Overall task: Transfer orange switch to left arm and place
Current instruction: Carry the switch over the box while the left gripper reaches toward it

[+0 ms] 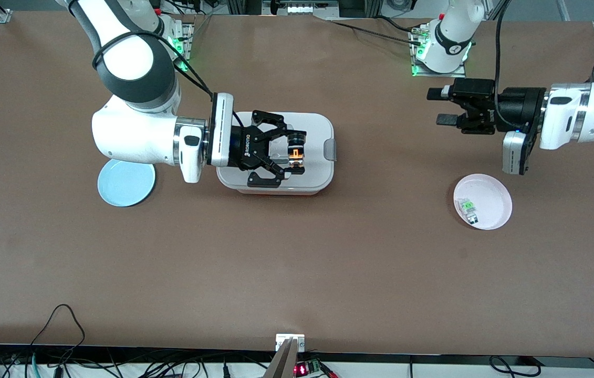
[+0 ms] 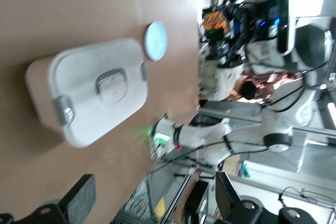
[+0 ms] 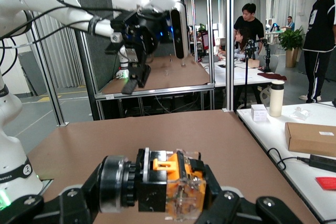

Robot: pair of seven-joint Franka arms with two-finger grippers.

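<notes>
Carrying the orange switch (image 1: 295, 153) over the white lidded box (image 1: 323, 131), the right gripper (image 1: 281, 152) is pinching it between its fingers in the front view, while the left gripper (image 1: 446, 107) is moving with fingers spread over bare table above the pink plate (image 1: 496, 194); pickup looks done, handover and placing are left. The blue plate (image 1: 126, 184) is lying beside the right arm.

In the left wrist view, the box (image 2: 94, 93) is sitting closed, the right gripper (image 2: 220, 30) showing farther off.

In the right wrist view, the switch (image 3: 168, 182) is sitting squarely between the jaws, clamped crosswise.
</notes>
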